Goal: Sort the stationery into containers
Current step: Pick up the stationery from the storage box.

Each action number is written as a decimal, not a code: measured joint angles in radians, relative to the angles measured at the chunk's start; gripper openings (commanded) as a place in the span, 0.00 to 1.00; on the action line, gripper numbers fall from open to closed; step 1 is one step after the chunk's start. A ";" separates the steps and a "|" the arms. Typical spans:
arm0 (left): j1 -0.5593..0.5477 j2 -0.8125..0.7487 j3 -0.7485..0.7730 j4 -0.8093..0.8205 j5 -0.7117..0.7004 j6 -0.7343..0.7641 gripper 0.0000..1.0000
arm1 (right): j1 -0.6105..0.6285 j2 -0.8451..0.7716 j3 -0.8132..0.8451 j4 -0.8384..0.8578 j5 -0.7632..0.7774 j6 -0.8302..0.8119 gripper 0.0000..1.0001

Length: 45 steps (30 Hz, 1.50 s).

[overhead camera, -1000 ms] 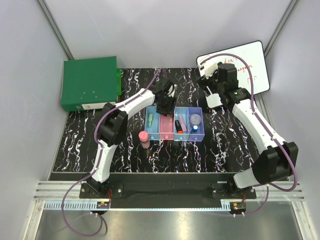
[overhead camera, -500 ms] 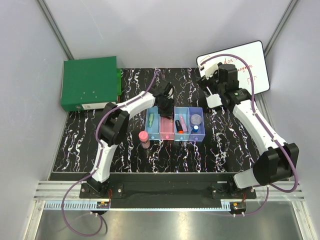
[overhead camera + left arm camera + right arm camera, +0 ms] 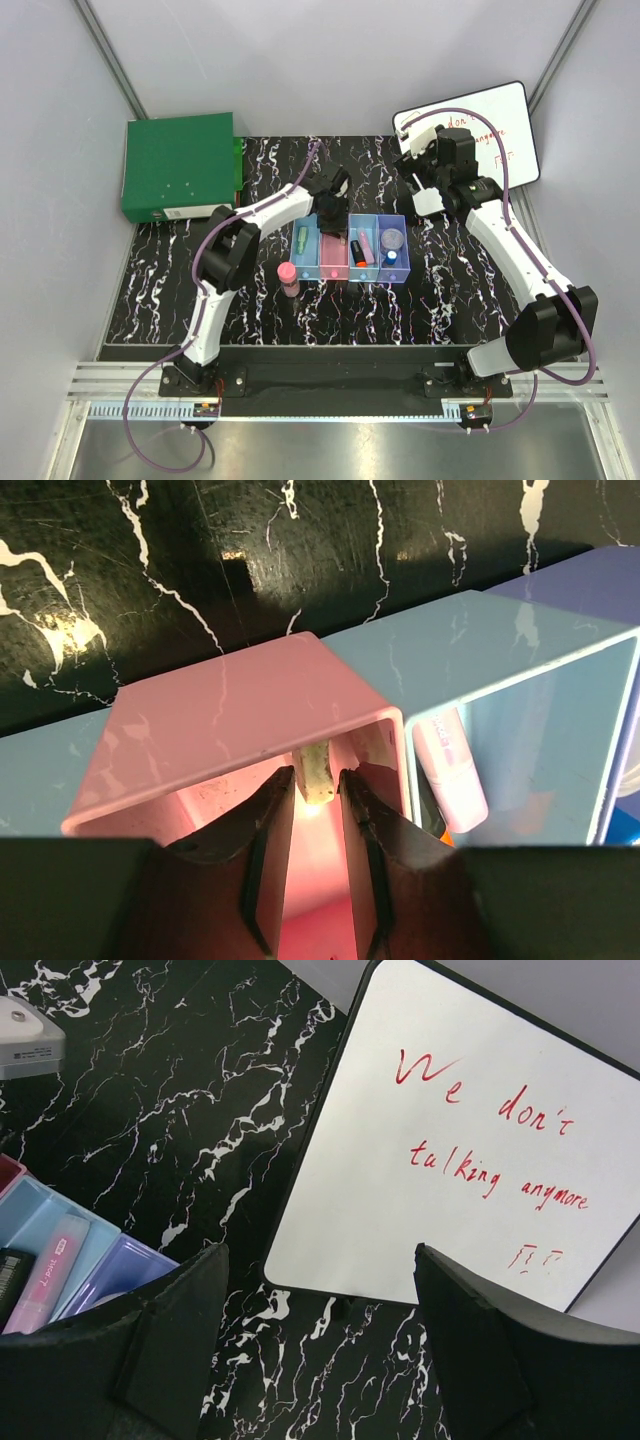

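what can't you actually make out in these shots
- Top view: the left hand covers much of the inside of the pink bin.
- Left wrist view: a pale piece sits between the fingers; what it is, and whether it is pinched, is unclear.
- Right wrist view: the frame edge and a finger of the right hand cut off the row of bins.

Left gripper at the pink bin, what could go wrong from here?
The left gripper is closing on a pale piece only at its very tips, so it may slip. Its fingers sit close to the pink bin wall and could nudge it. A pink-capped tube stands outside the bins, easy to knock over.
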 measured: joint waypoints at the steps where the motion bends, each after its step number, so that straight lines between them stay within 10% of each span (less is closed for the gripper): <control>1: -0.002 0.000 0.000 0.000 -0.006 0.000 0.32 | 0.000 0.000 0.000 0.000 -0.003 0.002 0.82; 15: -0.032 0.026 -0.002 0.009 -0.072 -0.023 0.32 | 0.000 0.000 0.001 0.000 -0.025 0.029 0.82; 21: -0.041 0.035 0.005 0.015 -0.076 -0.012 0.00 | 0.000 0.000 0.001 0.000 -0.042 0.042 0.82; 45: -0.056 -0.121 0.015 -0.022 -0.155 0.048 0.00 | 0.000 -0.001 0.001 0.000 -0.051 0.044 0.82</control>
